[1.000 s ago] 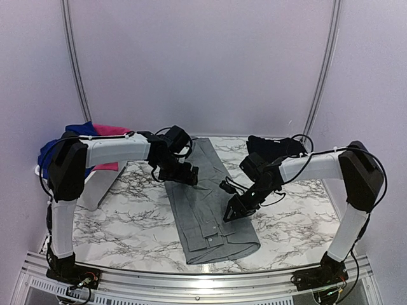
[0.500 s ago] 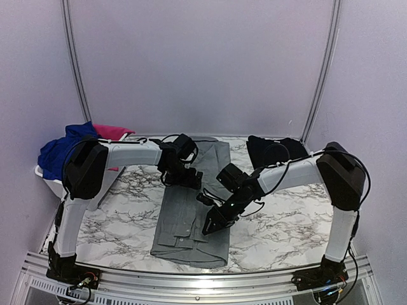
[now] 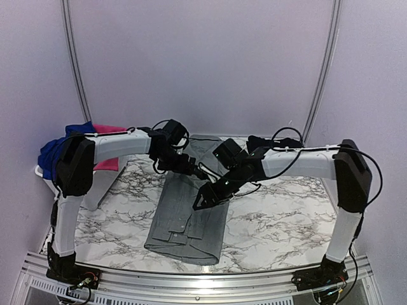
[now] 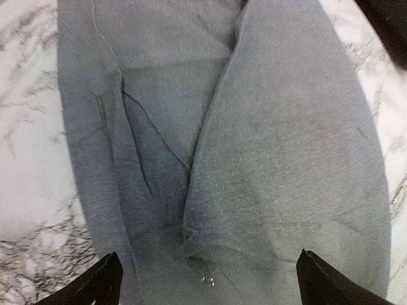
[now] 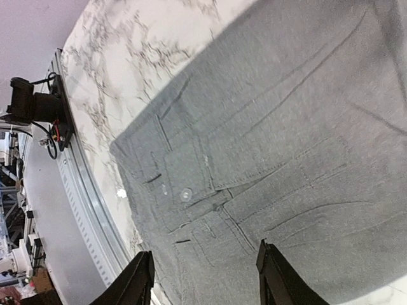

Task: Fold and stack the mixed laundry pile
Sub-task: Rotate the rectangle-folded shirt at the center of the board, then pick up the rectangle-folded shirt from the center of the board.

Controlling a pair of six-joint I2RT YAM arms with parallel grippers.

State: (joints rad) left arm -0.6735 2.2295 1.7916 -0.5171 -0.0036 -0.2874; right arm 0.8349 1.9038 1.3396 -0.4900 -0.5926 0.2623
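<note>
A marble table [image 3: 286, 222] holds a long grey shirt [image 3: 184, 219], folded narrow and lying flat. Left of the shirt, blue clothes [image 3: 49, 154] and pink clothes [image 3: 109, 130] sit in a white basket [image 3: 98, 187]. By the shirt's far end, on its right, lies a black piece [image 3: 270, 145]. The left gripper [image 4: 210, 283] is wide open over the shirt, holding nothing. The right gripper [image 5: 206, 279] is open over the shirt too, holding nothing.
</note>
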